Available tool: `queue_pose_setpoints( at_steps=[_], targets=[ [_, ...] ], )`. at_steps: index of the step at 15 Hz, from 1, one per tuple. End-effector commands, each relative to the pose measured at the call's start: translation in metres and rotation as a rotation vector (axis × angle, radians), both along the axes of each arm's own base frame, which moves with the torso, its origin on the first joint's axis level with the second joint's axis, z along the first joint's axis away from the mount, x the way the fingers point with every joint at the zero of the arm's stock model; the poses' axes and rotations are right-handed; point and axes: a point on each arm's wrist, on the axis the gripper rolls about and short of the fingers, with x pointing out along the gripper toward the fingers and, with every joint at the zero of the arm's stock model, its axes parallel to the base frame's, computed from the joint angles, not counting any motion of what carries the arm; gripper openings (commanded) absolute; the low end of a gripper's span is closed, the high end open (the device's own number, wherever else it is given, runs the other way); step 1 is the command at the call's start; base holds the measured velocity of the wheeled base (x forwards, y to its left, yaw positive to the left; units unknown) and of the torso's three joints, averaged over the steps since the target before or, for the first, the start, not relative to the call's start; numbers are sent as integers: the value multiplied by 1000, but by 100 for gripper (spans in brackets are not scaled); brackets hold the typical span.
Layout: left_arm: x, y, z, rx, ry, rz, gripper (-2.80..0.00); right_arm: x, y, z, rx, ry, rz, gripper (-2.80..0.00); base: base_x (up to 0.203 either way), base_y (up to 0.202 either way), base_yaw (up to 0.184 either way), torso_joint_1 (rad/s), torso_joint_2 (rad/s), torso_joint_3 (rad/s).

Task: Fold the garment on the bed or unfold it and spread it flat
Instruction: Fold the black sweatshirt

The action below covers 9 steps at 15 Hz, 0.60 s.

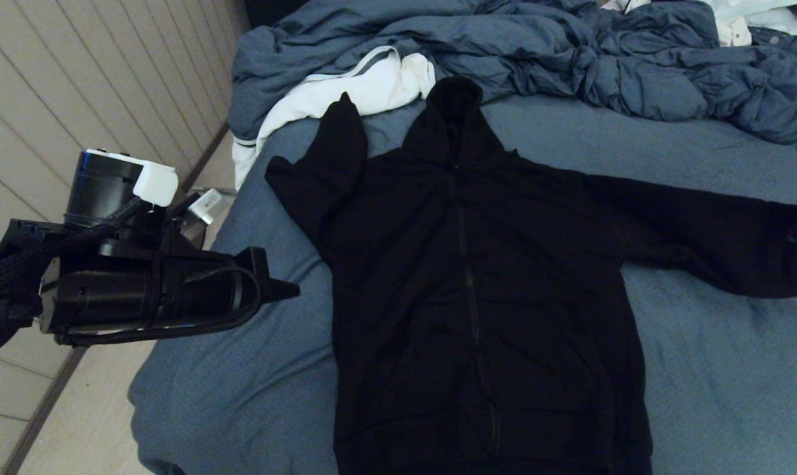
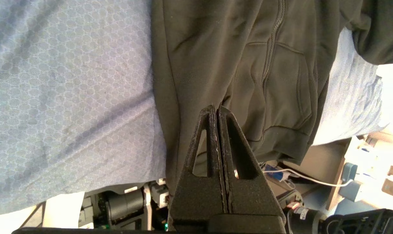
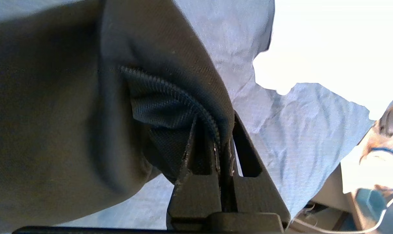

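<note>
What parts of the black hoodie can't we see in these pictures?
- Head view: the hoodie's bottom hem, cut off by the lower edge.
- Head view: its right cuff and the right end effector shut on it, cut off by the right edge.
- Left sleeve: folded over, cuff hidden.

Black hoodie (image 1: 478, 277) flat on bed (image 1: 715, 369) (zipper up), L end effector (image 1: 286, 289) beside it.

Left gripper (image 2: 217, 112) hangs pinched together, empty; right gripper (image 3: 223, 143) apparently clamped tight
</note>
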Motion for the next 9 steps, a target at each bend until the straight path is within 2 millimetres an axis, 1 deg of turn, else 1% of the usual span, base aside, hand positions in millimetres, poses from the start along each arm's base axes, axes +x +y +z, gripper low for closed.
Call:
queue_pose_setpoints(
  at_steps=[1,2,3,5,6,8,9],
  targets=[
    [1,0,-1,-2,5,1,-280,7,-7,-14,21,24,-4,-280,0,0,0,0,0,0],
    [1,0,-1,-2,6,1,-280,7,-2,-9,17,16,7,-280,0,0,0,0,0,0],
    [1,0,-1,-2,6,0,-280,7,6,1,2,-6,24,-280,0,0,0,0,0,0],
    [1,-1,0,-3,4,-1,-280,17,48,30,-34,-63,125,-280,0,0,0,0,0,0],
    [1,-1,0,-3,3,0,-280,19,73,46,-46,-89,184,-280,0,0,0,0,0,0],
    [-1,0,2,-6,-2,0,-280,26,128,71,-40,-133,321,-280,0,0,0,0,0,0],
    [-2,1,3,-9,-8,0,-280,27,160,86,-26,-164,398,-280,0,0,0,0,0,0]
  ],
)
